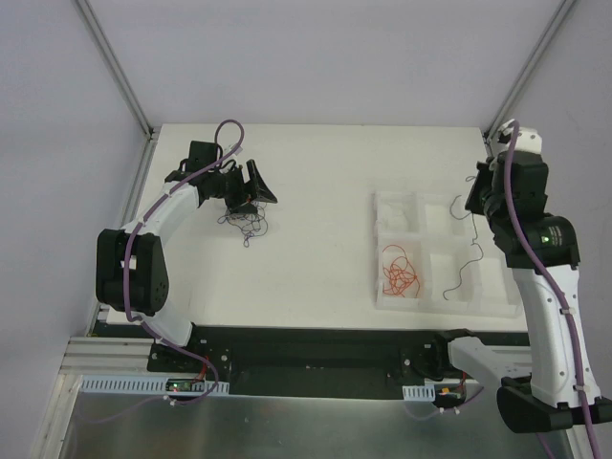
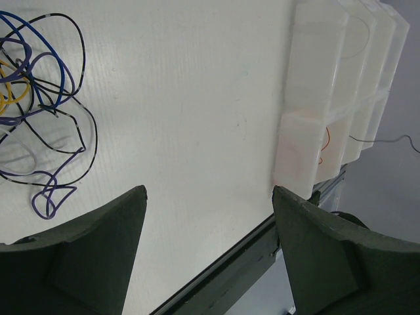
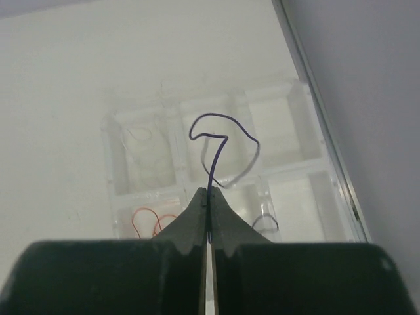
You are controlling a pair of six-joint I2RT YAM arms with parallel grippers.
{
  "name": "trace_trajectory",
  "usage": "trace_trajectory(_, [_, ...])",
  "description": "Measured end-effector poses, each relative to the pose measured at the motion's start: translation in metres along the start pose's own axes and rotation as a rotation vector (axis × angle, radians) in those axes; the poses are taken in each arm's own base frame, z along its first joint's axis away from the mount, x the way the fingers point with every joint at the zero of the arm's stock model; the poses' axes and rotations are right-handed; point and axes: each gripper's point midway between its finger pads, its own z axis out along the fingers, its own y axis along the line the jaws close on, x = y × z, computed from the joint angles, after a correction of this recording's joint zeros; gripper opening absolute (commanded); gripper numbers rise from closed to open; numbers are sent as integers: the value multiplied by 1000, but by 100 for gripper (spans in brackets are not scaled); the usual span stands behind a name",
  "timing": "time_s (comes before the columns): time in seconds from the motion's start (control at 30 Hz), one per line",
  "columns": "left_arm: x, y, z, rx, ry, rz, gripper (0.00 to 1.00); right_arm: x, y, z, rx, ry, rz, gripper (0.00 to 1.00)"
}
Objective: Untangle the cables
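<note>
Your left gripper hangs over the far left part of the table, jaws standing well apart with nothing between them. Just beside it, on the near side in the overhead view, lies the tangle: blue, black, purple and yellow cables looped through one another on the white surface. From your left wrist camera the tangle sits off to the upper left, clear of both fingers.

Move right and you reach the white tray, divided into compartments and resting on the right half of the table. An orange cable lies curled in its near left compartment, well apart from the tangle. A dark strand snakes over the near middle compartment (you cannot tell from above whether it lies flat there or hangs).

Further right, your right gripper hovers above the far right part of the tray. Its jaws are pressed together on a purple wire, which rises from between the fingertips and bends into an open loop over the middle compartments. The free end curves back down toward the tray; whether it touches the plastic is not clear.
</note>
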Motion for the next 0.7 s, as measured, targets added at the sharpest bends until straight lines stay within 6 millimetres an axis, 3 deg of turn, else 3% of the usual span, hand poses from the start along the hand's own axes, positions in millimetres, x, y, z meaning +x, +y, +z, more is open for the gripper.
trace_trajectory(0.17, [0,0,0,0,0,0,77,78,-2,30,38,211,36,0])
trace_trajectory(0.37, [0,0,0,0,0,0,77,157,-9,42,74,424,154,1])
trace_trajectory(0.43, [0,0,0,0,0,1,77,164,-17,40,110,449,178,0])
trace_trajectory(0.7, [0,0,0,2,1,1,77,156,-43,15,192,370,237,0])
